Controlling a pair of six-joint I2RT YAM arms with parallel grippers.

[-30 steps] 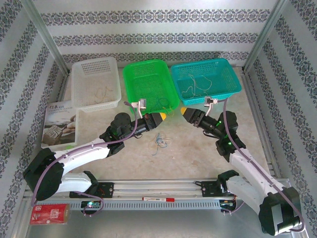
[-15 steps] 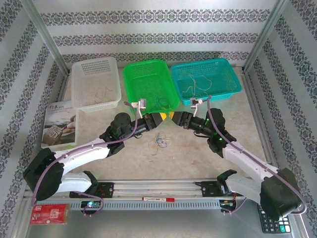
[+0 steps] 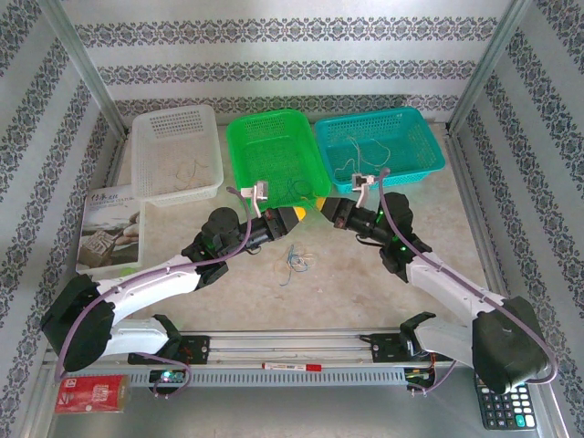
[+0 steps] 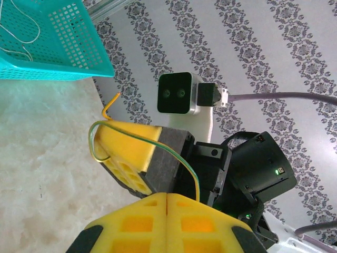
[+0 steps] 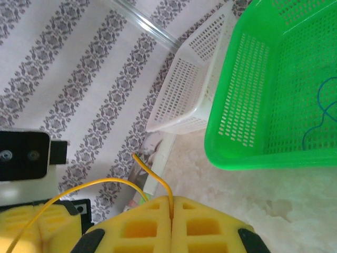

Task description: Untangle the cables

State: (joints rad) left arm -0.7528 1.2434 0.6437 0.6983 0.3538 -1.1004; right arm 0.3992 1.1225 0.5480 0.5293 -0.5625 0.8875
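Between the two arms, just in front of the green basket [image 3: 274,119], left gripper [image 3: 297,216] and right gripper [image 3: 321,203] almost tip to tip, both clamped fully closed. Strung across the small gap, one thin yellow cable [image 4: 131,129]. From the left wrist: rising from behind the pad edge of the closed left gripper [image 4: 167,203], apparently pinched there, then arcing up and over the right gripper [image 4: 124,153], short bent end poking free beyond. From the right wrist: same yellow cable [image 5: 100,181] nipped in the shut seam of the right gripper [image 5: 171,205], stub sticking up, rest curving away and down to the left gripper [image 5: 37,226]. Long axis of the span roughly left to right across the table, bowed with slack. Nearer the bases, a small knot of blue and whitish cables [image 3: 294,260] loose on the table, apart from both tools, closer to the left one. Probably calls for drawing the grips apart along that left-right line; risk of the thin strand slipping from a pad.
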